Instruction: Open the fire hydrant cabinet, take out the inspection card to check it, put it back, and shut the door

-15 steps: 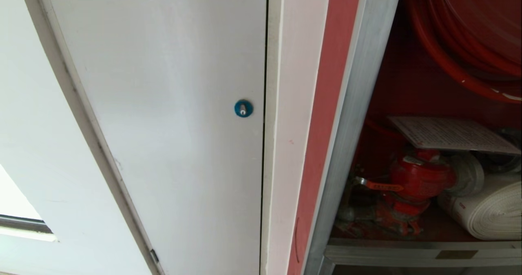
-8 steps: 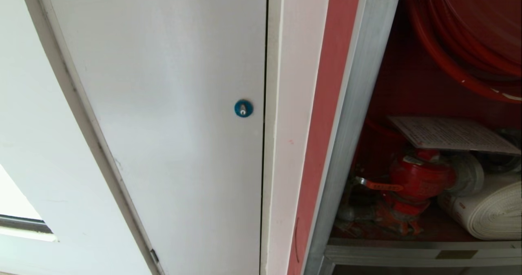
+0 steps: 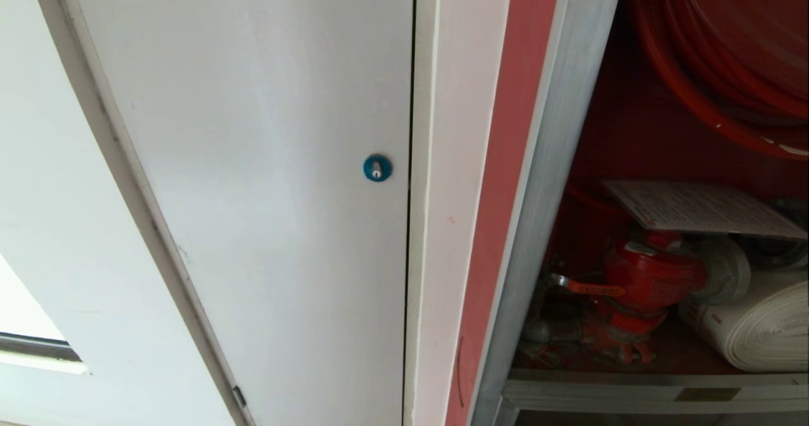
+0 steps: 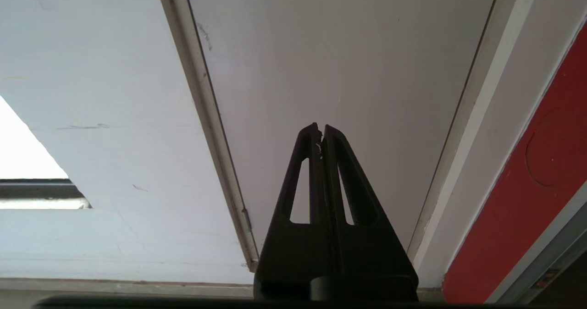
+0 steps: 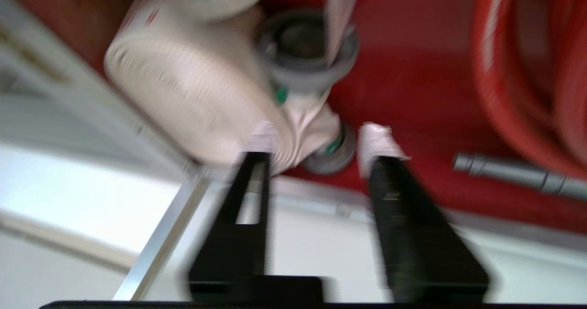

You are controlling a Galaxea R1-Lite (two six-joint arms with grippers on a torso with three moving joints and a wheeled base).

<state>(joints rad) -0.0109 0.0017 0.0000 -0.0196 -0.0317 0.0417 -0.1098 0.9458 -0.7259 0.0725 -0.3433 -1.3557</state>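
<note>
The fire hydrant cabinet stands open at the right of the head view, showing its red interior. The inspection card, a white printed sheet, lies flat on top of the red valve. The cabinet door is out of the head view. Neither arm shows in the head view. In the right wrist view my right gripper is open and empty, in front of the cabinet's lower frame, facing the white rolled hose. My left gripper is shut and parked, facing a plain white panel.
A plain white door with a blue round lock fills the left and middle of the head view. The red hose reel hangs above the card. The white rolled hose lies beside the valve. A grey nozzle hangs at the cabinet's side.
</note>
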